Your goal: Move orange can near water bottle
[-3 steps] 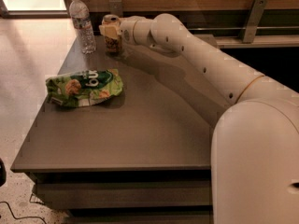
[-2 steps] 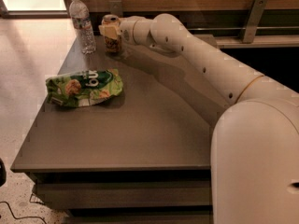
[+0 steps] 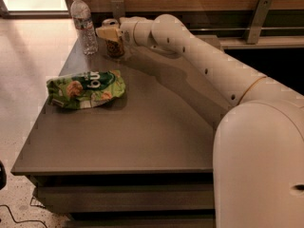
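Observation:
The orange can (image 3: 114, 48) stands upright on the table's far left corner, a short way right of the water bottle (image 3: 84, 25). The bottle is clear, with a white cap and a pale label, and stands upright at the far left edge. My gripper (image 3: 110, 31) reaches in from the right and is open at the can's upper part. The can's base appears to rest on the table.
A green snack bag (image 3: 86, 89) lies on the left side of the grey table (image 3: 142, 137). My white arm (image 3: 204, 65) stretches across the right side. A wooden wall and a metal rail (image 3: 259, 18) run behind the table. The floor drops off on the left.

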Robot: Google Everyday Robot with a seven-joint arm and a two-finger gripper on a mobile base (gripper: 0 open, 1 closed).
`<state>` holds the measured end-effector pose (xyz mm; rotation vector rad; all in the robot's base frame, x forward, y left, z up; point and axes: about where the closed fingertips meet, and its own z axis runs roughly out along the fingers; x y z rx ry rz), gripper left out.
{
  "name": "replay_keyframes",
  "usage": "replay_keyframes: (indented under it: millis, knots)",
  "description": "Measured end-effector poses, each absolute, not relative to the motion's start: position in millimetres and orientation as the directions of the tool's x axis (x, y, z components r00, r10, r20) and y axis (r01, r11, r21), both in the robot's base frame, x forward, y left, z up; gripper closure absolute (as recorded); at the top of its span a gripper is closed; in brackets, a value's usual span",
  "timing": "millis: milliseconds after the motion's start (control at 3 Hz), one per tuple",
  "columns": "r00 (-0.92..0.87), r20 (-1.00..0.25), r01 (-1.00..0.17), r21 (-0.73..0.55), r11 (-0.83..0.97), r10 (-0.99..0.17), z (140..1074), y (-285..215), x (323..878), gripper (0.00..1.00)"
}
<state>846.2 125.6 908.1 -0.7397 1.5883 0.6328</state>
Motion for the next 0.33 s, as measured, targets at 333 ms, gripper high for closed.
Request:
replay_keyframes:
  millis: [333]
  knots:
    - [-0.085, -0.990, -0.762, -0.007, 0.648, -0.111, 907.8, 126.4, 846.1, 0.00]
